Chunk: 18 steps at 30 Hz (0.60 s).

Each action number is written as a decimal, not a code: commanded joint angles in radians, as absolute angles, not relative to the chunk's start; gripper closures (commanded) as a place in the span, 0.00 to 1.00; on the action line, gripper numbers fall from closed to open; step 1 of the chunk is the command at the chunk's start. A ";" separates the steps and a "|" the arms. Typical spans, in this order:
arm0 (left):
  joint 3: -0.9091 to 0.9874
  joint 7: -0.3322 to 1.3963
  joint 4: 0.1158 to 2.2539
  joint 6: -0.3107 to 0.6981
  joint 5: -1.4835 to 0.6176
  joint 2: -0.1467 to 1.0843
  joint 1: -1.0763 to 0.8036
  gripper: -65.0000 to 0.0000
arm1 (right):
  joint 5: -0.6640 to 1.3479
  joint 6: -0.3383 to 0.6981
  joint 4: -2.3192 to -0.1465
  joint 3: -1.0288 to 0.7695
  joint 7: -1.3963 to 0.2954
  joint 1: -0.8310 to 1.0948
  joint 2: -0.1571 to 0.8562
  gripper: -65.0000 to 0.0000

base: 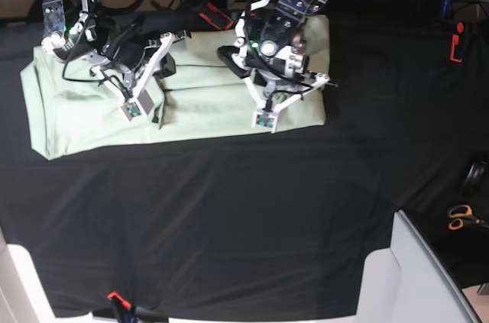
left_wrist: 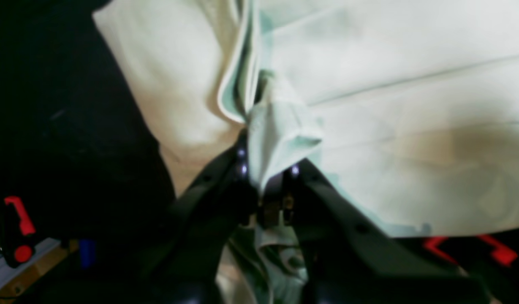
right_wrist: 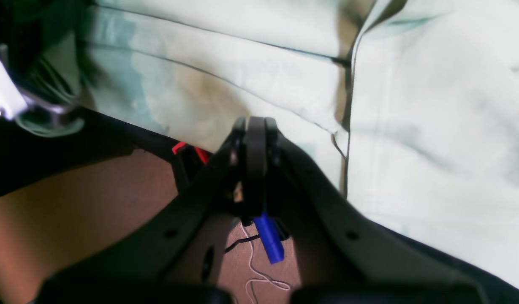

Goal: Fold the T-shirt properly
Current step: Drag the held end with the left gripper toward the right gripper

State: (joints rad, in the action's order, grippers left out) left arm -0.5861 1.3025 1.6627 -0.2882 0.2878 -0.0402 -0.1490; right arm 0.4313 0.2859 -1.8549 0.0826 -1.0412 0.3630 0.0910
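The pale mint-green T-shirt [base: 76,109] lies partly folded as a wide band across the far left of the black tablecloth [base: 229,208]. In the left wrist view my left gripper [left_wrist: 267,169] is shut on a bunched fold of the T-shirt [left_wrist: 411,105], which rises in a peak between the fingers. My right gripper [right_wrist: 256,126] is shut with its pads pressed together and no cloth visible between them; it hovers at the far edge of the T-shirt [right_wrist: 432,126]. In the base view the left arm [base: 271,48] is over the shirt's right end and the right arm [base: 130,71] over its left part.
Red clamps [left_wrist: 18,228] [right_wrist: 187,152] sit at the table's far edge, where brown floor [right_wrist: 73,219] shows below. Further right are another red clamp [base: 456,42] and scissors [base: 461,218]. A white box [base: 428,277] stands at the front right corner.
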 commanded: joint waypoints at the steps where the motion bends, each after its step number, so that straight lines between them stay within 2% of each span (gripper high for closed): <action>1: -0.602 1.291 1.666 -0.289 0.298 -0.061 -0.124 1.00 | 0.444 0.291 -1.871 0.079 -1.027 0.360 0.093 1.00; 10: -0.628 1.287 1.503 -0.289 0.298 -0.157 -0.036 1.00 | 0.444 0.291 -1.871 0.077 -1.027 0.358 0.094 1.00; 18: -0.628 1.285 1.463 -0.288 0.297 -0.157 0.008 1.00 | 0.443 0.291 -1.871 0.077 -1.004 0.355 0.108 1.00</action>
State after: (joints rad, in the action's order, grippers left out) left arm -0.6262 1.2934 1.4479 -0.2878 0.2855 -0.1417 -0.0063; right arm 0.4286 0.2863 -1.8549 0.0822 -1.0248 0.3576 0.1024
